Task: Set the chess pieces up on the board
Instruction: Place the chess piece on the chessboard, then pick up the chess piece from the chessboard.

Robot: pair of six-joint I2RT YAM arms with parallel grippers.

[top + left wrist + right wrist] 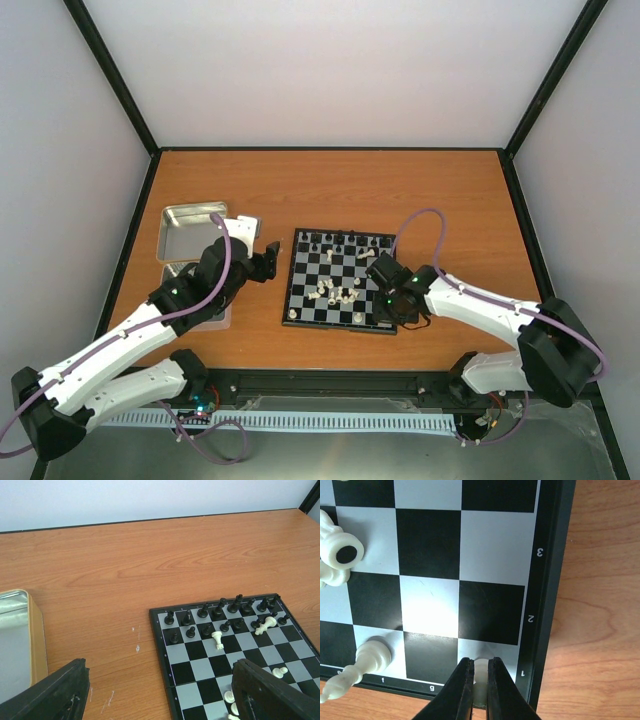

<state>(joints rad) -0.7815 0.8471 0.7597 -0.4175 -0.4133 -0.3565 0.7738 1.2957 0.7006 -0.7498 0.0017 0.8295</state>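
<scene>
The board [312,294] lies mid-table. Black chess pieces [220,611] stand in two rows along its far side. Several cream-white pieces [335,292] lie loose near its middle. My right gripper [480,662] is shut on a small cream-white piece [481,670] held over the pale corner square marked 1, by the board's border [547,605]. In the top view the right gripper [383,312] is over the near right corner. Another white piece [370,656] stands on square f. My left gripper [272,258] is open and empty just left of the board, its fingers [60,695] wide apart.
A shiny metal tray [180,222] sits at the far left, and its edge shows in the left wrist view [35,640]. A white piece [340,554] lies tipped over at the left of the right wrist view. Black frame posts and white walls surround the wooden table [330,190].
</scene>
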